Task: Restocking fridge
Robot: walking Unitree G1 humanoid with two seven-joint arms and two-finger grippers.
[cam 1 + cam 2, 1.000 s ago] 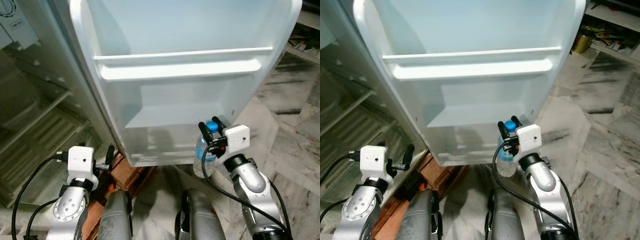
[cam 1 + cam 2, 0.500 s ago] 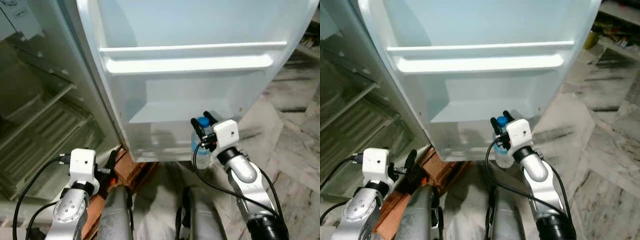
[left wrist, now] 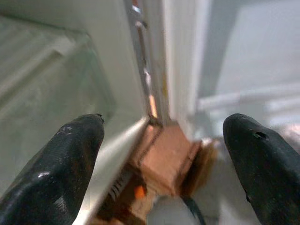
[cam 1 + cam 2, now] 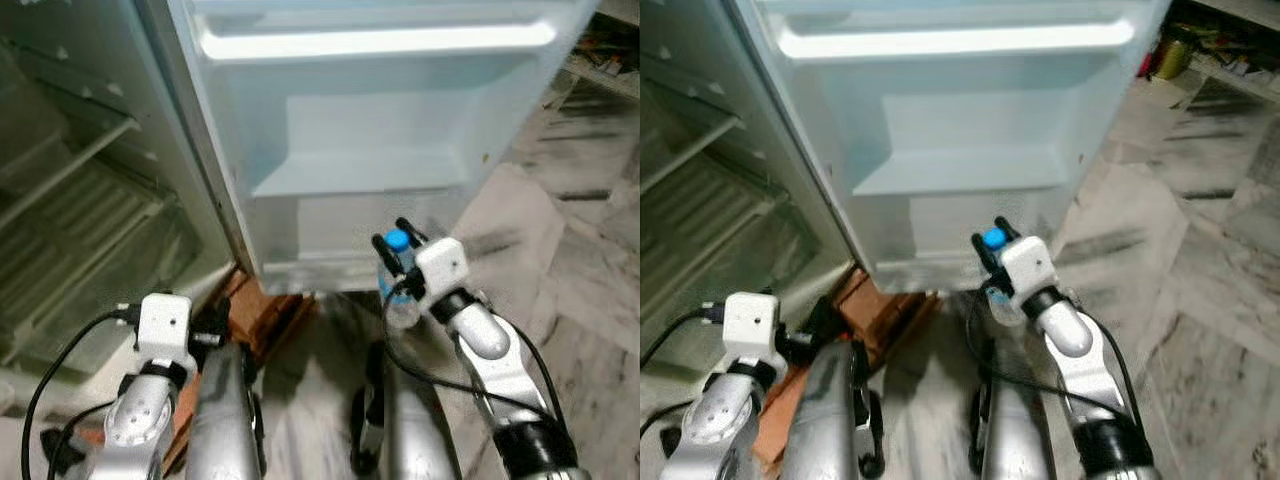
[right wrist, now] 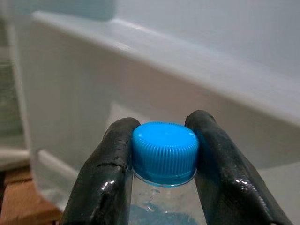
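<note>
The right gripper [image 4: 393, 240] holds a clear water bottle [image 4: 398, 296] by the neck, its two black fingers [image 5: 105, 173] pinched on either side of the blue cap [image 5: 164, 151], just in front of the lower edge of the open fridge door [image 4: 380, 140]. The bottle hangs below the fingers, near the door's bottom right corner and level with the front wall of its lowest door bin [image 4: 330, 235]. That white wall stands directly ahead of the bottle, between it and the bin's hollow. Above it a deeper door shelf [image 4: 375, 40] runs across the door's width.

The left gripper [image 3: 161, 164] is low beside the robot's left leg, fingers spread wide apart and gripping nothing. Between them lies a reddish-brown wooden block [image 3: 161, 161] wedged at the foot of the fridge, where the door hinges onto the cabinet. To the left the fridge interior [image 4: 70, 190] stands open, with pale shelves and a ribbed drawer front. Grey-veined marble floor [image 4: 590, 230] spreads to the right, with cluttered items [image 4: 1200, 50] at its far edge.
</note>
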